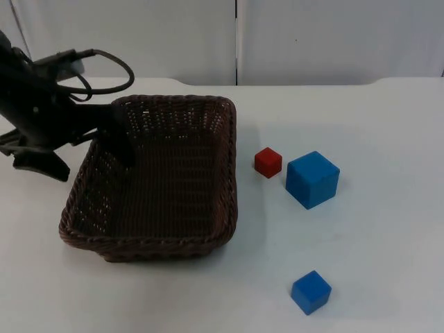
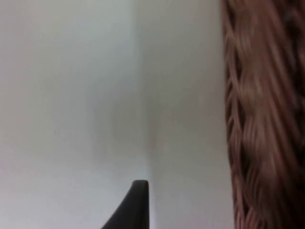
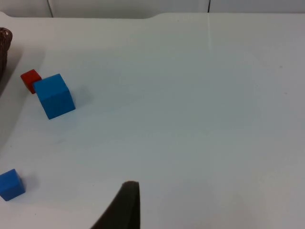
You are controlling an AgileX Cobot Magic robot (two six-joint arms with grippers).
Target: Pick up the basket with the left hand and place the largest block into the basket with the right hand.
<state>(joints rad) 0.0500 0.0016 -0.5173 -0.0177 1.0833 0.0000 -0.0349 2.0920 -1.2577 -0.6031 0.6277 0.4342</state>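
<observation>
The left tool [image 1: 114, 135] sits at the far-left rim of the dark brown woven wicker basket [image 1: 166, 239], one finger dipping inside the wall, yet whether it has clamped the rim cannot be told. Its wrist camera catches a black fingertip [image 2: 136, 205] beside the basket's braided edge [image 2: 259, 119], white counter [image 2: 71, 95] alongside. From above, the basket rests on the white counter [image 1: 388, 229], and to its right lie three cubes: a small red block [image 1: 268, 162], touching or nearly touching the large blue block [image 1: 312, 180], the biggest one, and a smaller blue block [image 1: 311, 292] well apart, nearer the front edge. The right wrist camera sees those cubes side-on: large blue block [image 3: 54, 96] in front of the red [image 3: 29, 78], smaller blue [image 3: 10, 184] apart. The right tool is empty, though how far it is open or closed cannot be told; one fingertip [image 3: 125, 207] shows above bare counter.
</observation>
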